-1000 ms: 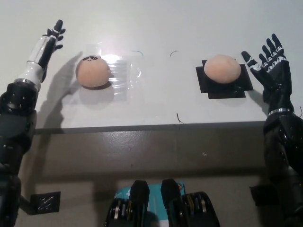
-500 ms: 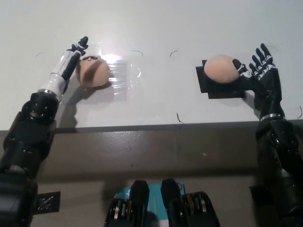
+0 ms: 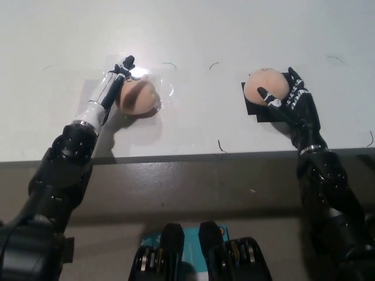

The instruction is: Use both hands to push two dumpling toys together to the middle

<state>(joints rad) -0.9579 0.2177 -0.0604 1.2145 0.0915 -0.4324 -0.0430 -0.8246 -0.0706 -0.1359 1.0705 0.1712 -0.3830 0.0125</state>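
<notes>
Two peach dumpling toys lie on the white table (image 3: 193,35). The left dumpling (image 3: 139,95) rests on a clear plastic sheet (image 3: 166,91), and my left hand (image 3: 112,85) lies flat against its left side with the fingers stretched out. The right dumpling (image 3: 265,86) sits at the left end of a black square patch (image 3: 262,113). My black right hand (image 3: 291,97) is pressed against its right side, fingers spread and open. A wide stretch of table lies between the two toys.
The table's front edge (image 3: 193,157) runs across the picture below both toys. Thin curved pen marks (image 3: 215,64) dot the table between and around the toys. Below the edge is a brown floor strip.
Both hands have swept inward. The left dumpling has slid right across the plastic sheet, and the right dumpling has shifted left toward the edge of the black patch.
</notes>
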